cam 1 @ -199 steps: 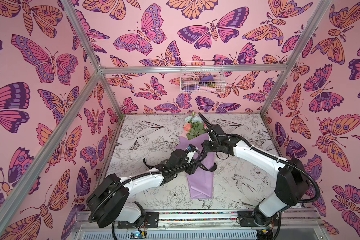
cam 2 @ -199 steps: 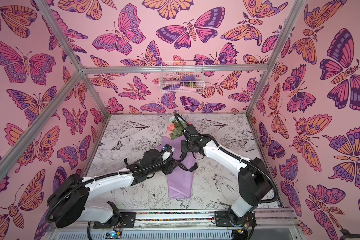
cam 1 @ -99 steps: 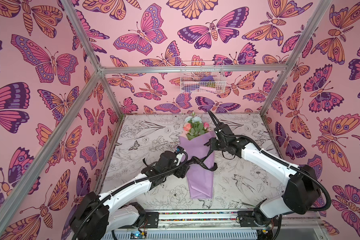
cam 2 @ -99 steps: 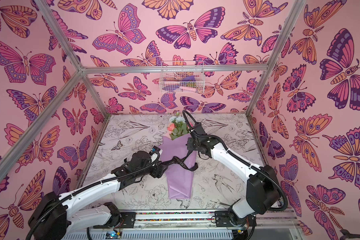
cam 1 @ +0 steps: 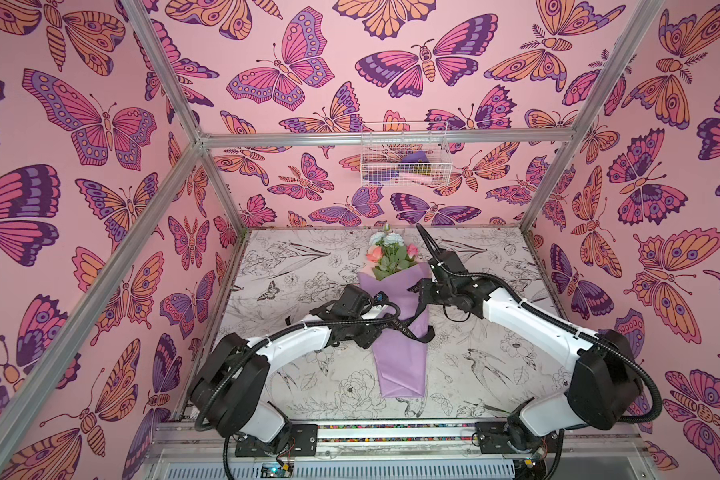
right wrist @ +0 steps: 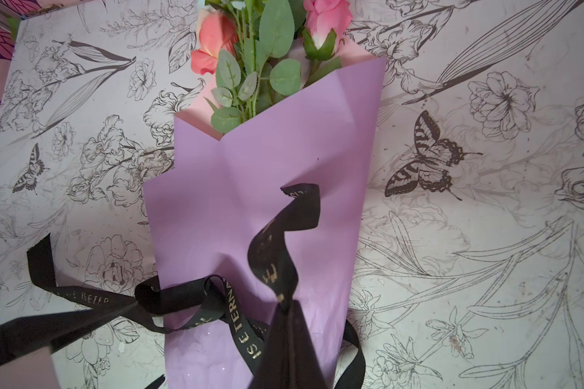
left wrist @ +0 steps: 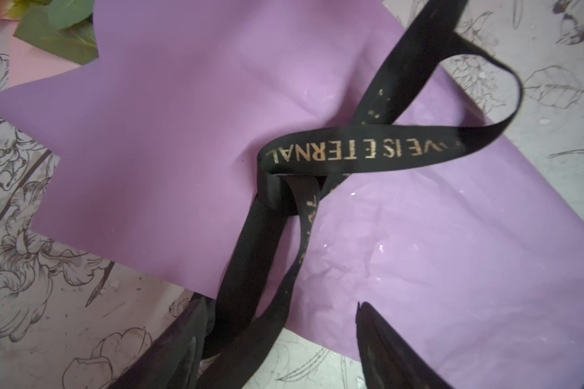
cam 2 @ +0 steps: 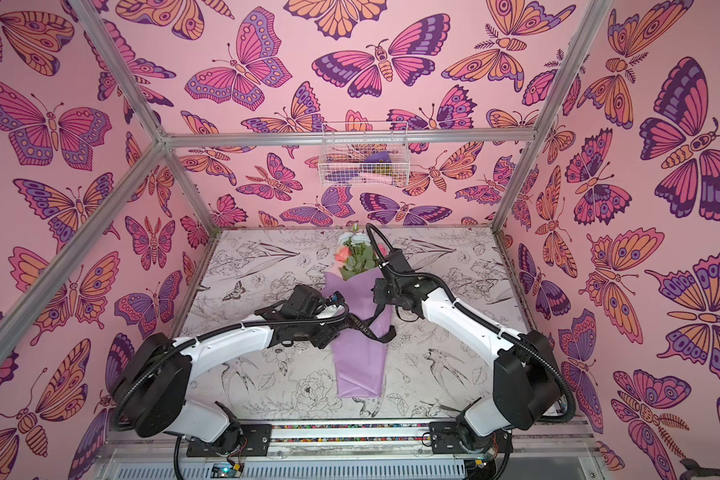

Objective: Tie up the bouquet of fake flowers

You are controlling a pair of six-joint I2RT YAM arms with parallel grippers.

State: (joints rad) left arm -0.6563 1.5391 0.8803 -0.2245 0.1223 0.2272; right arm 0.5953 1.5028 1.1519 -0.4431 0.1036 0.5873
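Note:
The bouquet of fake flowers lies on the table in lilac wrapping paper, with coral-pink blooms and green leaves at the far end. A black ribbon with gold lettering crosses in a loose knot over the wrap's middle. My left gripper stands open at the wrap's left edge; two ribbon strands run between its fingers, close to one finger. My right gripper is shut on a ribbon end that curls up above the wrap. It hovers at the bouquet's right side.
The table is covered with black-line flower and butterfly drawings. A white wire basket hangs on the back wall. Aluminium frame posts stand at the corners, and butterfly-print walls close in both sides. Both arm bases sit on the front rail.
The left gripper has drawn back from over the wrap toward its near left edge. The right gripper has shifted slightly right, still shut on the ribbon end.

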